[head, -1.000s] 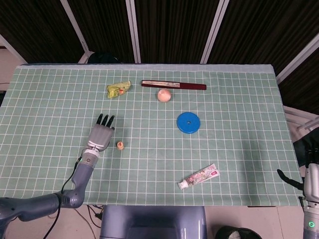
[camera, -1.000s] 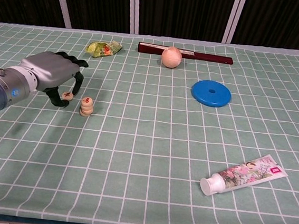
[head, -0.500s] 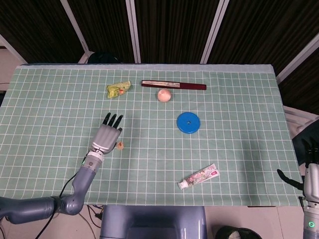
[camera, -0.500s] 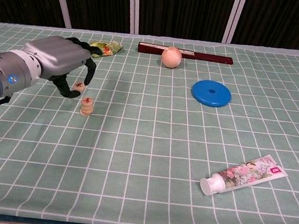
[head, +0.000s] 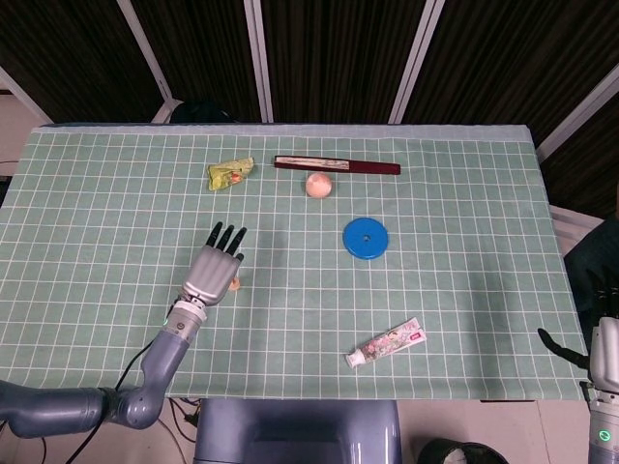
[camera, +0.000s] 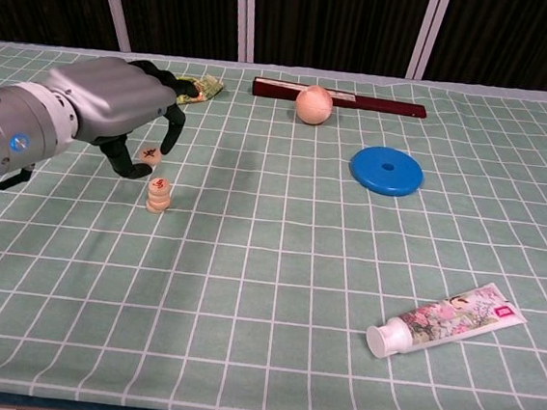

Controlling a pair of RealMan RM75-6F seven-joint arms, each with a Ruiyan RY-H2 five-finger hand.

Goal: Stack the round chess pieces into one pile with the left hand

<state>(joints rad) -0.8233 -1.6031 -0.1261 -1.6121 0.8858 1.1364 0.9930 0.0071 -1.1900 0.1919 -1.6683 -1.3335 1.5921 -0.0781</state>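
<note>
The left hand (camera: pixel 119 103) pinches 1 chess piece (camera: pixel 148 155) just above the stack (camera: pixel 158 195). At the stack's 12 o'clock lies a green packet (camera: pixel 200 86); at 3 o'clock, well apart, a blue disc (camera: pixel 386 170).

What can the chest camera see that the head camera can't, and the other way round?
Only the chest view shows the chess piece held in the left hand, lifted above the pile; from the head camera the hand hides that piece and covers most of the pile. Only the head view shows the right hand, down past the table's right edge. Both show the blue disc, the toothpaste tube, the peach ball, the dark red stick and the green packet.
</note>
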